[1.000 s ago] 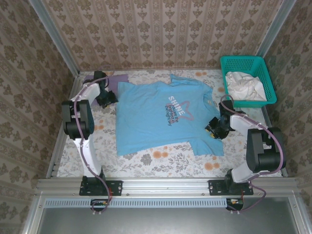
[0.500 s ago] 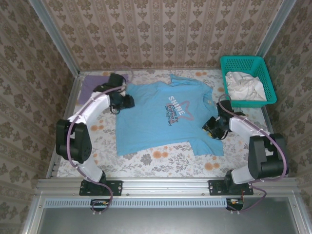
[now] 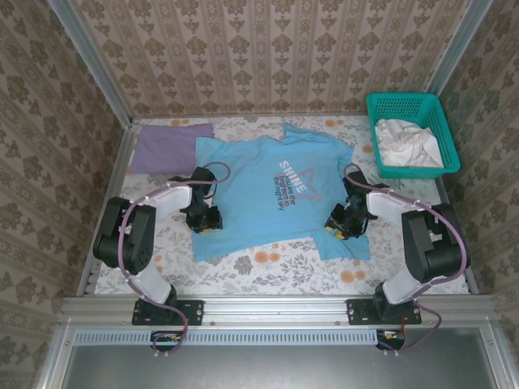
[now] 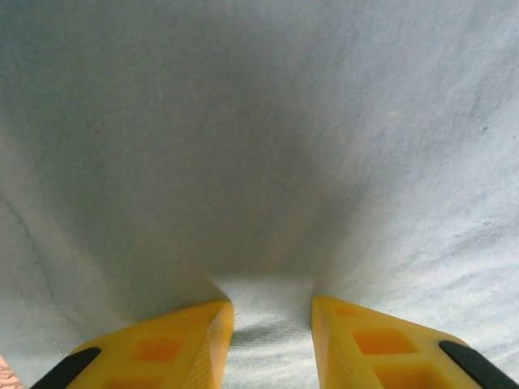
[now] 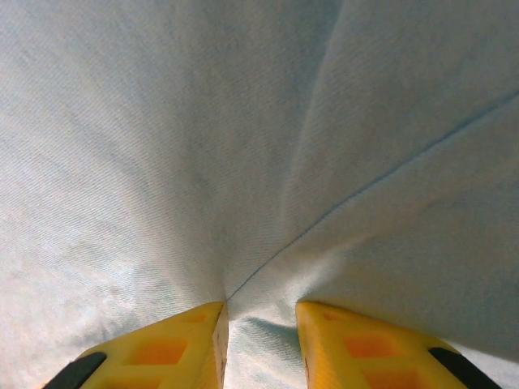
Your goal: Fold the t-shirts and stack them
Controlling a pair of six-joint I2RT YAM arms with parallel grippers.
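Fabric of the sky-blue t-shirt (image 3: 259,203) lies flat on the table (image 3: 268,271), long axis left to right, collar toward the right arm. Its near edge meets both arms: left fingers (image 4: 174,344) at the hem corner, right fingers (image 5: 349,348) by the near sleeve. Both pairs stand narrow, each parted against the blue cloth.

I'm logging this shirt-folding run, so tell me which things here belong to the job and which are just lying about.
Part of the job: blue SHINE t-shirt, lavender t-shirt, left hand and right hand, each parted against the blue cloth.
Lying about: teal basket, crumpled white cloth inside it.
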